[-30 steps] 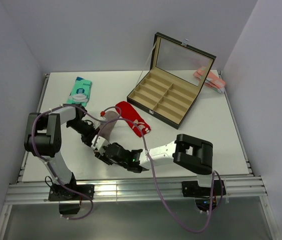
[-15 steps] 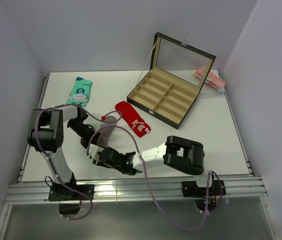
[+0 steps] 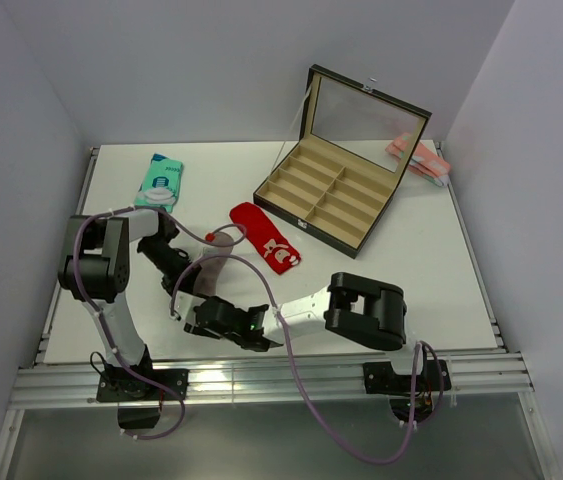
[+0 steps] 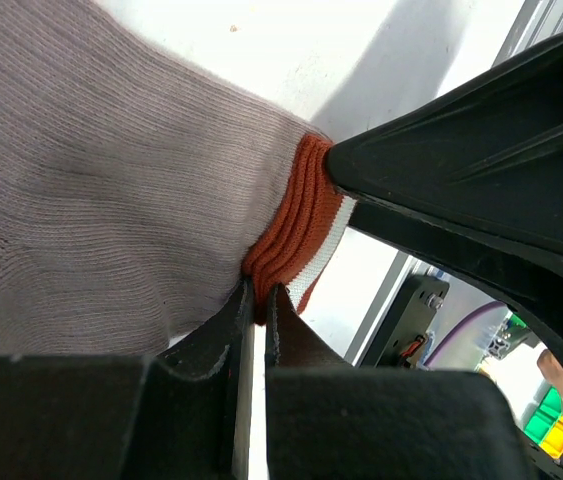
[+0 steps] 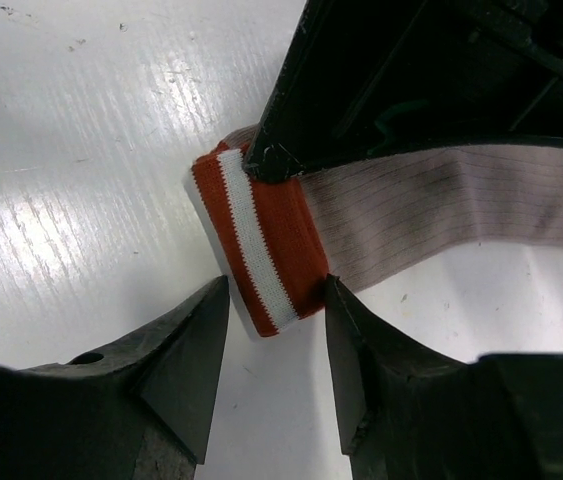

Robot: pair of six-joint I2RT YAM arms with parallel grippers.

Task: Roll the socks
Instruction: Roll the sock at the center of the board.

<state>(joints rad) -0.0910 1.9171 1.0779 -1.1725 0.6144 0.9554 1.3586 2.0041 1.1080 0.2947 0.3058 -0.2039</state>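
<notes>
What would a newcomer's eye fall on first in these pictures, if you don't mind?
Both arms meet at the front left of the table over a grey-mauve sock: the left tool is shut on its red-and-white cuff, while the right tool straddles that cuff with jaws apart. A bright red sock lies flat mid-table near the open compartment case.

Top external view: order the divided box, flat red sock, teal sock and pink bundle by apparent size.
Largest: divided box
Next: red sock and teal sock, too alike to rank
Smallest: pink bundle
</notes>
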